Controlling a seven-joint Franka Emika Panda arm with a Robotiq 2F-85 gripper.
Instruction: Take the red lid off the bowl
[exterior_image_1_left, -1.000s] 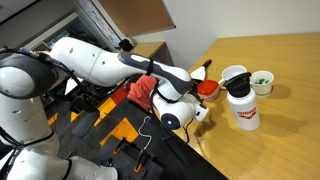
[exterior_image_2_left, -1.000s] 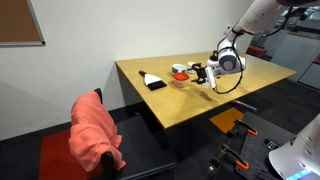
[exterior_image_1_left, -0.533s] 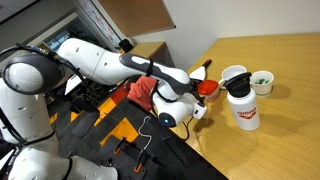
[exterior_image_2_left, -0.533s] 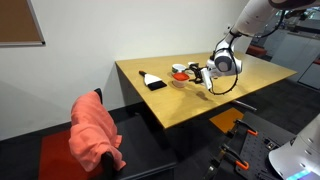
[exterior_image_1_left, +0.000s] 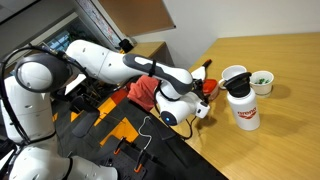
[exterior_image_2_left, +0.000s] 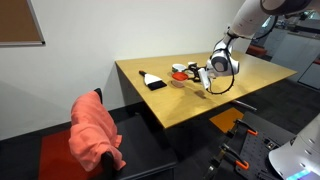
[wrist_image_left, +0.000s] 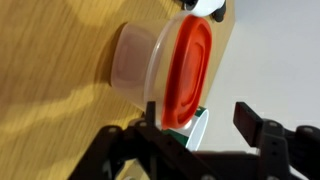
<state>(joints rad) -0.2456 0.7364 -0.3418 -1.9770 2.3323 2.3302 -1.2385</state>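
Note:
The red lid (wrist_image_left: 188, 72) sits on the translucent bowl (wrist_image_left: 135, 65) on the wooden table; in the wrist view the pair appears turned on its side. My gripper (wrist_image_left: 200, 125) is open, its two dark fingers either side of the lid's near edge, apart from it. In an exterior view the gripper (exterior_image_1_left: 200, 100) covers part of the lid (exterior_image_1_left: 209, 87). In an exterior view the gripper (exterior_image_2_left: 204, 77) is just beside the red lid (exterior_image_2_left: 179, 71).
A white bottle with a black cap (exterior_image_1_left: 243, 108), a taller white cup (exterior_image_1_left: 234, 75) and a small white bowl with green contents (exterior_image_1_left: 262, 80) stand close to the bowl. A black flat object (exterior_image_2_left: 155, 82) lies on the table. A red cloth (exterior_image_2_left: 95, 130) hangs over a chair.
The gripper has moved closer to the bowl and now hides more of the red lid. The lid and bowl have not moved.

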